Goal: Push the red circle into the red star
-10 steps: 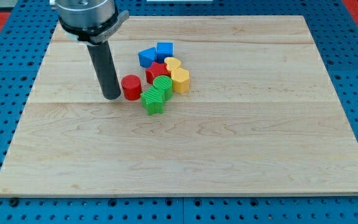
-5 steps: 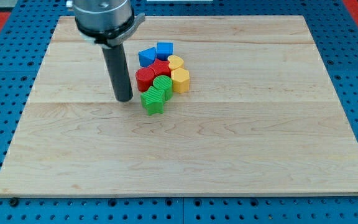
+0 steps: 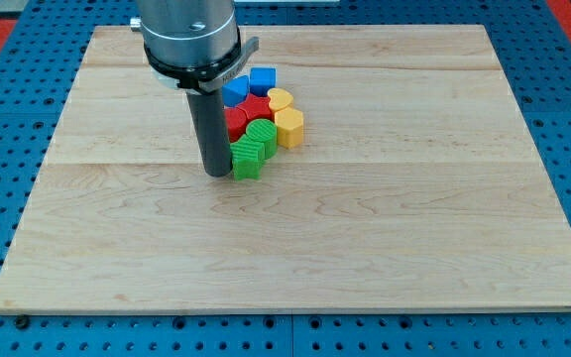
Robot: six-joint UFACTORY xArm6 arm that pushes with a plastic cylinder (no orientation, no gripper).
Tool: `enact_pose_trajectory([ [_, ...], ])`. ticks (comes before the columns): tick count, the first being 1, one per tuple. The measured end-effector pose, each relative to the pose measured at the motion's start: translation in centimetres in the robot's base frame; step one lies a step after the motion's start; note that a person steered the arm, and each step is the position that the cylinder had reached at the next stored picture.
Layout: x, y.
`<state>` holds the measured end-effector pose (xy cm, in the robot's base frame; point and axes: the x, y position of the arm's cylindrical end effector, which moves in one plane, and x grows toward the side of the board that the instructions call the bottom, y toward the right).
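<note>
The red circle [image 3: 235,123] sits pressed against the red star [image 3: 256,109] in a tight cluster of blocks near the board's middle top. My tip [image 3: 216,174] stands at the cluster's left side, touching the green star [image 3: 246,159]. The rod hides part of the red circle.
Around the red blocks are a green circle-like block [image 3: 261,137], a yellow hexagon [image 3: 288,126], a yellow heart [image 3: 280,99], a blue cube [image 3: 262,80] and a second blue block [image 3: 234,91]. The wooden board [image 3: 414,198] lies on a blue pegboard.
My tip moved right and slightly down, pushing the red circle right into the red star; it is now against the green star's left side.
</note>
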<state>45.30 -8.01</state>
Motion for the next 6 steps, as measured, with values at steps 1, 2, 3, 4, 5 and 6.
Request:
enact_pose_trajectory([
  [1,-1.6,1.6],
  [2,-2.3,2.5],
  [3,-2.3,2.5],
  [4,-2.3,2.5],
  [5,-1.6,-0.4],
  [6,-0.1,-3.8],
])
